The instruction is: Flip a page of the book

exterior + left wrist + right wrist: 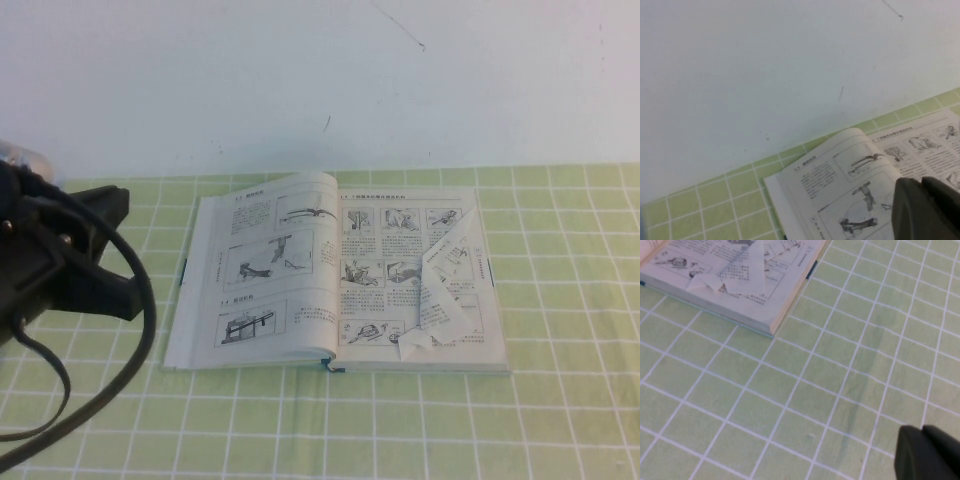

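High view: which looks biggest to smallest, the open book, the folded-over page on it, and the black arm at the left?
1. The book looks largest.
2. The left arm fills much less, but it is nearer the camera, so unsure.
3. The folded page is clearly smallest.

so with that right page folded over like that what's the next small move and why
Probably bring the right gripper, shut and hovering over bare cloth beside the book, in toward the page. That leaf lies crumpled and folded on the right half, not turned. The left gripper hangs to the left of the book, out of the way.
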Controlling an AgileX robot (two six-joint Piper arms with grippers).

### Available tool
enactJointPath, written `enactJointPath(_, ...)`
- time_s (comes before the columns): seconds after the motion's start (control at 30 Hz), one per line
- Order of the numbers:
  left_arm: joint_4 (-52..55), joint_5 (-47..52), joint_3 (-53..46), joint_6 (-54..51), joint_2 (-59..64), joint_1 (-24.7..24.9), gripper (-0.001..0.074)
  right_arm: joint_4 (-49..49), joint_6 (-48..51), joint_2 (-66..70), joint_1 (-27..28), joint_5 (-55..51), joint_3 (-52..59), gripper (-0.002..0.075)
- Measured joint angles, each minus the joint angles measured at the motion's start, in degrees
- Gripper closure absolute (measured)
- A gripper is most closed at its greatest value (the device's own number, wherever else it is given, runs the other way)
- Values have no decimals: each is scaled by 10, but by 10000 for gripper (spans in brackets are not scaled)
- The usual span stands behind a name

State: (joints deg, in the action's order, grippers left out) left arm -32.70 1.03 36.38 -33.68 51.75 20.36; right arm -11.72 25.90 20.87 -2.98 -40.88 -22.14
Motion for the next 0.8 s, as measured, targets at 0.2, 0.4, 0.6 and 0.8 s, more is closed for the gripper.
enactJointPath(0.2, 1, -7, -20, -51, -31, -14, 739, -5, 0, 0, 1, -1, 0, 727)
enactJointPath(0.4, 1, -56, -110, -148, -149, -17, 739, -12, 0, 0, 1, -4, 0, 727)
enactJointPath(0.6, -6, -70, -240, -150, -312, -67, 739, -15, 0, 0, 2, -4, 0, 727)
enactJointPath(0.8, -38, -10, -321, -149, -445, -155, 739, -15, 0, 0, 2, -4, 0, 727)
